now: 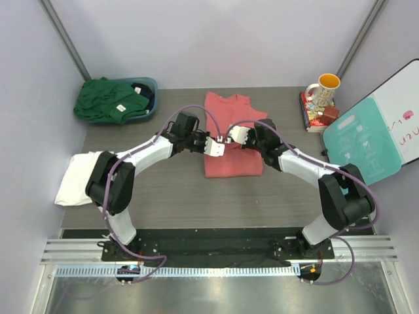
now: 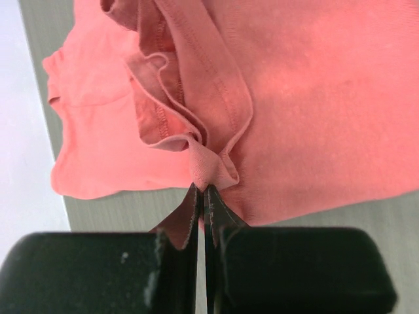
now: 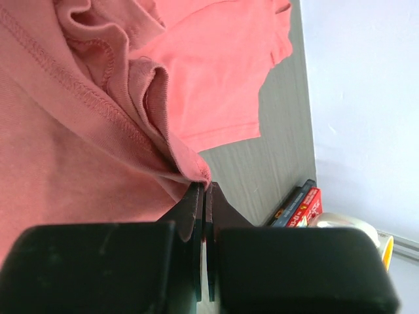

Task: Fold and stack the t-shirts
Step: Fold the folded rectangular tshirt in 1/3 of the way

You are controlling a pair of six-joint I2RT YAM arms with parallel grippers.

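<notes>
The coral-red t-shirt (image 1: 230,127) lies partly folded in the middle of the table. My left gripper (image 1: 215,148) is shut on a pinch of its hem, seen in the left wrist view (image 2: 209,167). My right gripper (image 1: 230,136) is shut on another bunched fold of the same shirt (image 3: 196,171). Both grippers are apart at the shirt's left and right sides and hold the cloth a little above the table. The white t-shirt (image 1: 77,176) lies at the left edge. The dark green t-shirt (image 1: 108,99) is heaped in the teal tub (image 1: 149,85).
At the back right stand a mug (image 1: 323,88) on books (image 1: 315,112), with a teal board (image 1: 362,145) and a whiteboard (image 1: 407,111) leaning beside them. The books and mug also show in the right wrist view (image 3: 300,203). Grey table (image 1: 170,196) shows in front of the shirt.
</notes>
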